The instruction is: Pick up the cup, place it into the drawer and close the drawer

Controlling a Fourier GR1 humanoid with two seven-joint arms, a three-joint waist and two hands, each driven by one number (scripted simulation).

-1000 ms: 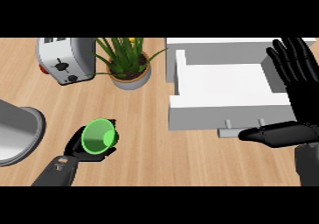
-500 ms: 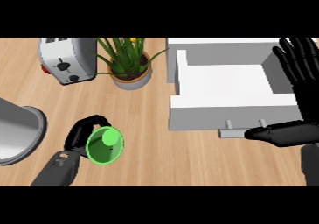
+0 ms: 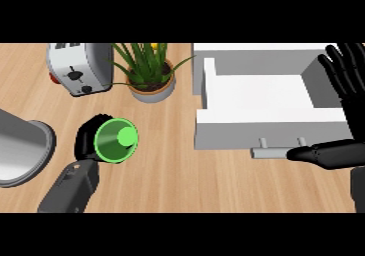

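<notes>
Single head cam, steep down onto counter, fairly close.

A silver toaster stands at the far left of the wooden counter, its dark knob and lever facing forward (a bit of red shows at its left edge). Just beside it, to the right, a potted plant spreads long green leaves from a grey pot, with a small yellow bloom on top. A large metal pot sits at the counter's left edge, partly cut off.
</notes>
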